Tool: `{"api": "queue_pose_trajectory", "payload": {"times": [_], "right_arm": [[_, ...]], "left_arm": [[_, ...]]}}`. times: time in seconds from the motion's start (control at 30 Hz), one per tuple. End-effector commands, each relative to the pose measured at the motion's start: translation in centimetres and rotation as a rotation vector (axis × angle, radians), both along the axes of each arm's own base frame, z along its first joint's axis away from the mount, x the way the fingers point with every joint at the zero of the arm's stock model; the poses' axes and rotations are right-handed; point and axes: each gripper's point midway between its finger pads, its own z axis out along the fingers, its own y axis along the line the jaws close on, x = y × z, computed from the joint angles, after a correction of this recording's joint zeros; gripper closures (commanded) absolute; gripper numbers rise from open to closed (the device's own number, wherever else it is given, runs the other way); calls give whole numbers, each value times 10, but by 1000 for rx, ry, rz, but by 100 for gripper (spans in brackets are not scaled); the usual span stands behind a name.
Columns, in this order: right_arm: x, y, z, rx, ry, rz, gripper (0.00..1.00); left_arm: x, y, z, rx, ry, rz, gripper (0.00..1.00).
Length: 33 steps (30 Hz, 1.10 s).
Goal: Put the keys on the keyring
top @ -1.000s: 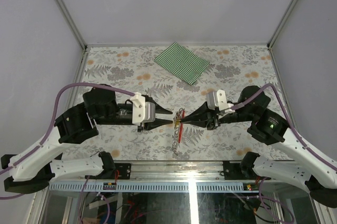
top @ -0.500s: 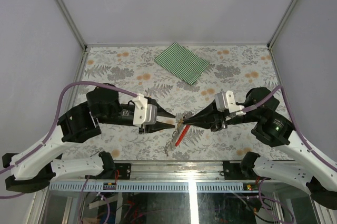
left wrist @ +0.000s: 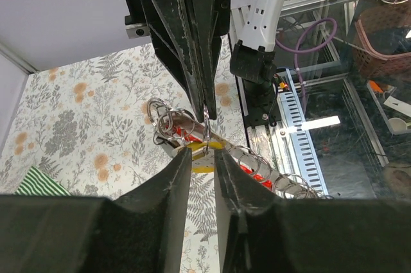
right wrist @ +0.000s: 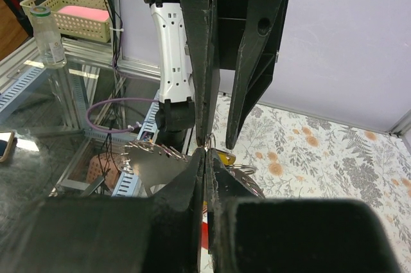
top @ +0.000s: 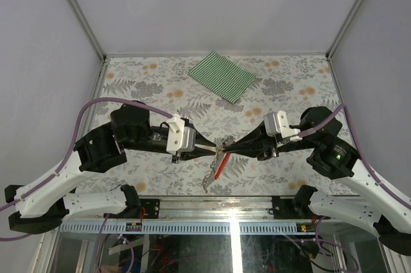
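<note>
The two arms reach inward over the near edge of the counter (top: 148,87) and meet tip to tip, with open room on every side (the striped cloth (top: 221,76) lies well apart at the back). The right pincer (top: 226,149) is fully closed on the keyring (top: 219,166), whose red strap and chain dangle below the tips. The left pincer (top: 214,149) faces it, its narrow gap straddling the yellow key (left wrist: 205,169) just beneath the ring; I cannot tell whether it actually pinches.
</note>
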Motion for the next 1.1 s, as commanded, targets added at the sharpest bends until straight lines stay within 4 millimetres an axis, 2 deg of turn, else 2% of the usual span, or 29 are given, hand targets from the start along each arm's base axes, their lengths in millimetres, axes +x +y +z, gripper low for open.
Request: {"api": "queue_pose_trajectory", "payload": {"times": [0.0,0.13,0.43,1.07], "right_arm": [[-11,-8,40,113,-80,22,100],[-10,-8,40,113,-79,18,100],[-9,-8,40,119,-72,12,100],[-8,-13,70,330,-46,-11,100]], "left_arm": [[-2,-3,19,-61,-30,-17,80],[-3,-5,19,-65,-31,-26,81],[-2,-4,23,-85,-35,-19,100],[2,-6,28,-154,-20,17,100]]}}
